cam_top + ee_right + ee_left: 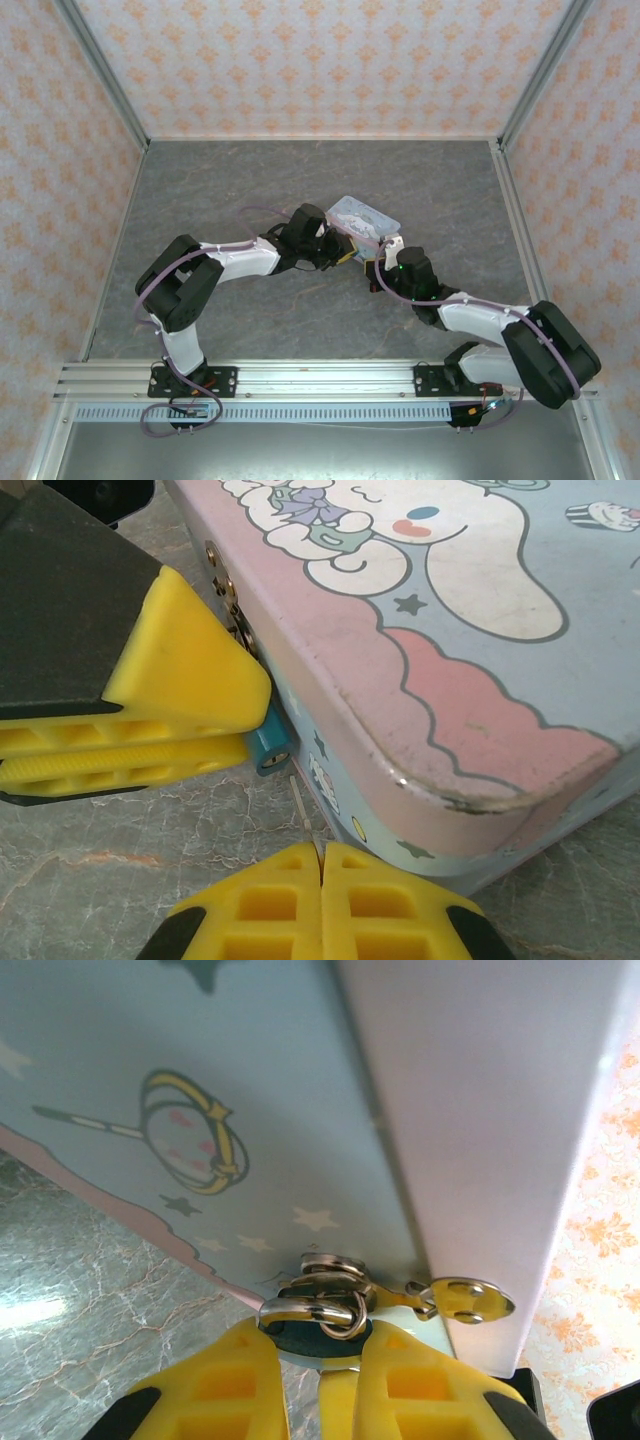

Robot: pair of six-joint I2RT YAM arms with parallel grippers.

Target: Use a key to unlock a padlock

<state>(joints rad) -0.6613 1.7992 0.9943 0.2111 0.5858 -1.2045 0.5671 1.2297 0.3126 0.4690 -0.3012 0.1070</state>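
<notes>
Two arms: left arm (230,262) at lower left of the top view, right arm (470,315) at lower right. Two grippers, the left gripper (318,1360) and the right gripper (322,855), each with two yellow fingers (260,910), four in all. One tin (362,220), centre of the top view. One padlock (268,748), left of centre in the right wrist view, with one shackle (300,1310). One key (303,805), just below the padlock. One table (200,200). Three patterned walls (330,60).
</notes>
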